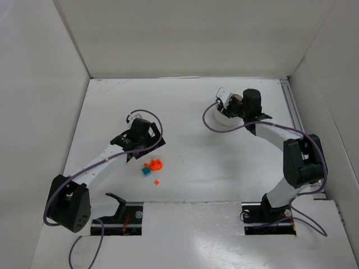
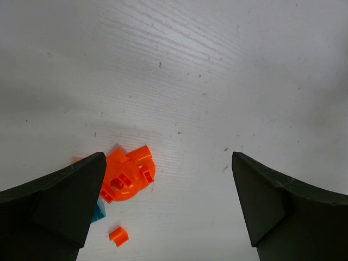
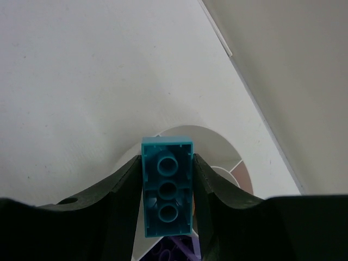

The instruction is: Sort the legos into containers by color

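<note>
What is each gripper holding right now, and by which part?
The right gripper pinches a teal brick by its two long sides, over the white dish. The left gripper is open and holds nothing.

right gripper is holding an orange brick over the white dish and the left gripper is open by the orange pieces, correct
Not quite: the brick in the right gripper is teal, not orange, as the right wrist view shows. It is over the white dish, and the left gripper is open by the orange pieces.
</note>
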Robot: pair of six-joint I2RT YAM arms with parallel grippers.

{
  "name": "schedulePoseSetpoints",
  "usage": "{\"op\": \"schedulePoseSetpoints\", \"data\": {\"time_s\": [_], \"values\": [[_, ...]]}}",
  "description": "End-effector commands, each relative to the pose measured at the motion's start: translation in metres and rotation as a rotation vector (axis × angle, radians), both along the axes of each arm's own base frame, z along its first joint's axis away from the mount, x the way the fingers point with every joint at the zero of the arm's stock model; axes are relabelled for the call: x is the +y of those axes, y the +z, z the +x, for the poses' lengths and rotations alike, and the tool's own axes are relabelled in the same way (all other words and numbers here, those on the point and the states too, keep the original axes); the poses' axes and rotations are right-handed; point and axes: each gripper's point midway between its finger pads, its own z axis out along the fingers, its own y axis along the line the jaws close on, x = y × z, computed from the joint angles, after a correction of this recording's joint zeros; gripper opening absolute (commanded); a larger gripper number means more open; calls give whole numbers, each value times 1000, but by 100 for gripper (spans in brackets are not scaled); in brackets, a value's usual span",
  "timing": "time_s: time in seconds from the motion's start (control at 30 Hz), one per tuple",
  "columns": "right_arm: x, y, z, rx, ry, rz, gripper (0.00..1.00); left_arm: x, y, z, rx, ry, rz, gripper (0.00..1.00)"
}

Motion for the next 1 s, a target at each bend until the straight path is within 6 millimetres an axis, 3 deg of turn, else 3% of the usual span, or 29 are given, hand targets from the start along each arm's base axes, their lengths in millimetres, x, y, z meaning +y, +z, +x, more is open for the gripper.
{"op": "schedulePoseSetpoints", "data": {"time_s": [0.0,0.17,0.27,0.47,0.53,0.6,0.63,0.67,0.7,0.77,0.9,0.93,0.97], "values": [[0,7,4,-45,8,12,48,-6,23,13,-67,-9,-31,100],[1,3,2,-36,16,13,58,-5,22,11,-67,-9,-31,100],[2,7,0,-44,25,18,58,-5,25,11,-75,-9,-35,100],[6,30,-8,-82,51,45,62,-4,30,8,-82,-2,-45,100],[6,42,-14,-102,58,60,65,0,24,-2,-41,19,-43,100],[14,56,-25,-126,76,74,75,3,21,-9,-7,41,-44,100],[11,57,-29,-130,67,72,83,8,16,-17,36,71,-34,100],[14,60,-34,-139,69,71,99,10,13,-22,61,85,-31,100],[16,57,-41,-129,70,66,100,13,10,-28,81,101,-32,100],[13,72,-47,-162,44,63,100,21,5,-41,122,142,-22,100],[0,77,-63,-165,-49,43,100,31,-7,-66,190,235,-47,100],[4,70,-72,-143,-62,10,100,29,-8,-70,202,262,-78,100],[-1,82,-79,-168,-113,-4,100,32,-8,-76,196,271,-89,100]]}}
